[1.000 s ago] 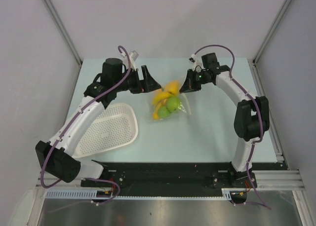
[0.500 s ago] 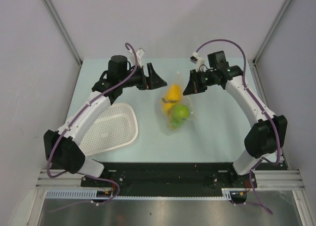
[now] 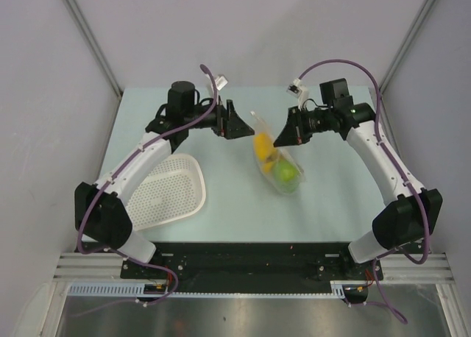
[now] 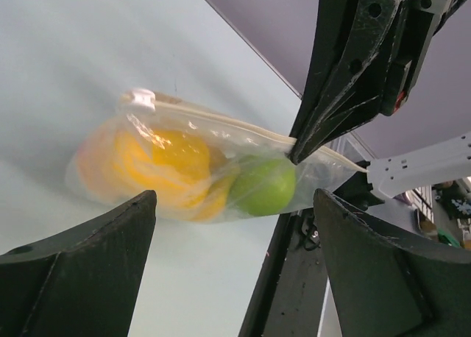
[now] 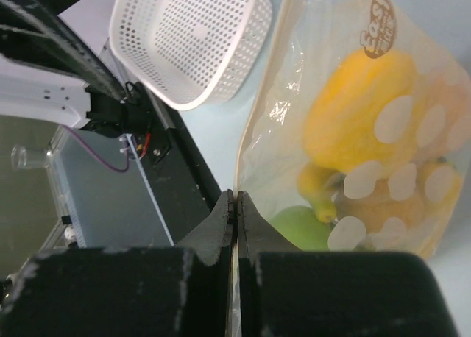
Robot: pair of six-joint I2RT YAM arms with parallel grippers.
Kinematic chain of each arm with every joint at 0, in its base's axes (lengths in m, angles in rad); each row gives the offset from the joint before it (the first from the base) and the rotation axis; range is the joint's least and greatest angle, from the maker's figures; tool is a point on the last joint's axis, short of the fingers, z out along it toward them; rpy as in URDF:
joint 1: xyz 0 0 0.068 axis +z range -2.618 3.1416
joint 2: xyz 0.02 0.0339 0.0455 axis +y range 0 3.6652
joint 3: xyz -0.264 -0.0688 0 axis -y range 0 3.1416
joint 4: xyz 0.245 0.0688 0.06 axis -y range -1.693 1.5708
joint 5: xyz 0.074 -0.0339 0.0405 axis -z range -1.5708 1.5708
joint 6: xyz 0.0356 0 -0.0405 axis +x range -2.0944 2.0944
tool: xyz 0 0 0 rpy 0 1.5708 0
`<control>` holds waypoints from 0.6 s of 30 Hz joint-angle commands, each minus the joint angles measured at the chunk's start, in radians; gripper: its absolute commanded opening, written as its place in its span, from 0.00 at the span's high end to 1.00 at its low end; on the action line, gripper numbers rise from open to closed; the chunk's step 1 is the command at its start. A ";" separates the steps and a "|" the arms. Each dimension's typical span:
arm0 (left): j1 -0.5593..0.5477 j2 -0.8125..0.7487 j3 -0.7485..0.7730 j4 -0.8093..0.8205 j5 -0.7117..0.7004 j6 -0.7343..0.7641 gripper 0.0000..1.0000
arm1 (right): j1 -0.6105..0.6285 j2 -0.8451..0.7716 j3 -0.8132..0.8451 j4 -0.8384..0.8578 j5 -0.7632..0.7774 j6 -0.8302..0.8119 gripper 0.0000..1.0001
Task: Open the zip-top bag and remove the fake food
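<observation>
The zip-top bag [image 3: 279, 162] hangs off the table, a clear pouch turned diagonally. Inside it, the fake food shows as yellow pieces [image 3: 263, 144] and a green apple [image 3: 286, 173]. My right gripper [image 3: 279, 140] is shut on the bag's zip edge; the right wrist view shows its tips [image 5: 235, 200] pinching the plastic beside the green apple [image 5: 303, 227]. My left gripper [image 3: 242, 128] stands open just left of the bag's upper corner, not touching it. In the left wrist view the bag [image 4: 193, 168] hangs beyond the spread left gripper [image 4: 234, 204].
A white perforated basket [image 3: 166, 193] lies at the front left of the pale table [image 3: 221, 212], beside the left arm. It also shows in the right wrist view, the basket [image 5: 191, 35] sitting beyond the bag. Grey walls close in the back and sides.
My right gripper has lifted the bag and carried it right, so it now hangs edge-on. My left gripper has followed to the right, still open.
</observation>
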 commanded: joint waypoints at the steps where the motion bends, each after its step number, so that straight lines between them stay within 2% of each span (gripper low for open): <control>1: 0.012 -0.044 -0.048 0.063 0.074 0.093 0.09 | -0.001 -0.070 -0.018 0.016 -0.154 -0.017 1.00; 10: 0.061 -0.095 -0.100 0.029 0.151 0.265 0.08 | 0.002 -0.148 -0.090 0.010 -0.255 -0.003 1.00; 13: 0.063 -0.110 -0.162 0.124 0.255 0.227 0.07 | 0.004 -0.169 -0.110 0.011 -0.280 0.000 1.00; 18: 0.061 -0.113 -0.289 0.468 0.358 0.008 0.11 | 0.004 -0.195 -0.134 0.016 -0.312 0.012 1.00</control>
